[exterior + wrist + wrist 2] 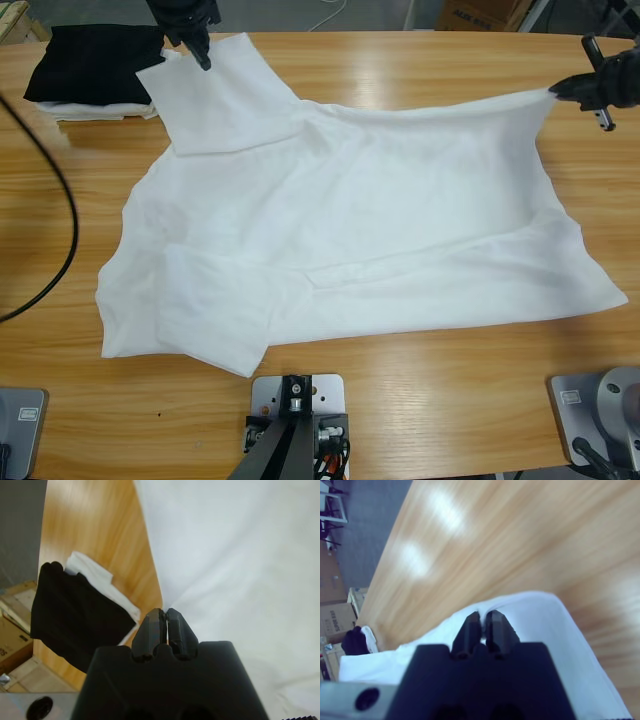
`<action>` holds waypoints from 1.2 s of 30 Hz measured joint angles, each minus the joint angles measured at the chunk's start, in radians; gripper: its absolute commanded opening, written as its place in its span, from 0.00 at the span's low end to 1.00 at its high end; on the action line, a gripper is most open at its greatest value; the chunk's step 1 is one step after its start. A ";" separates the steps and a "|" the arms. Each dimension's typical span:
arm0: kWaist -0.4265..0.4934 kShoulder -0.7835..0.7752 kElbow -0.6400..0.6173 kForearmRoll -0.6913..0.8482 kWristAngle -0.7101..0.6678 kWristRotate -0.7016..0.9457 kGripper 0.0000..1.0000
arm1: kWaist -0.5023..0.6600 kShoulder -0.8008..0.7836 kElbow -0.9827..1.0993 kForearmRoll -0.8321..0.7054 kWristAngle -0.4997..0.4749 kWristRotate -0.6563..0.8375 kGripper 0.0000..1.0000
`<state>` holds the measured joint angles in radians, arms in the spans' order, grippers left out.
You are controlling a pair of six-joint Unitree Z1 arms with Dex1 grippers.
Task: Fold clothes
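Lying spread across the middle of the wooden bench [400, 400] is a large plain white T-shirt [380, 220], rumpled and only partly flat. One short sleeve [215, 95] is turned up toward the far edge and lies as a squarish flap; the other sleeve [215, 315] sits doubled over at the near left corner. Soft creases run across the body, and a long fold line crosses it near the front edge. No lettering can be made out on the cloth.

Left hand [203, 58] comes down from the top left of the high view, jaws pressed together on the far edge of the upturned sleeve. The left wrist view shows the same: the black fingertips of the left hand [165, 625] closed tight, white cloth pinched at their tips and fanning away to the right.

Right hand [562, 90] reaches in from the right edge, closed on the shirt's far right corner, which is pulled up into a taut point off the bench. In the right wrist view the jaws of that hand [485, 625] meet over a rounded white edge of cloth, bare wood beyond.

A folded black garment [90, 62] sits at the far left corner of the bench on a smaller folded white cloth [95, 108], just beside the upturned sleeve. A black cable [62, 190] curves over the left end of the bench.
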<state>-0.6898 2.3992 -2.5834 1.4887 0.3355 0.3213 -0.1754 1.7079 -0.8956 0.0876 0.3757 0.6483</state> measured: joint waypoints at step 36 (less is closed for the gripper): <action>-0.381 -0.464 0.574 0.022 -0.209 -0.162 0.00 | -0.001 -0.327 0.111 0.476 -0.002 -0.049 0.00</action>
<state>-1.0708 1.9349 -2.0095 1.5103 0.1267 0.1593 -0.1767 1.3805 -0.7842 0.5633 0.3740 0.5991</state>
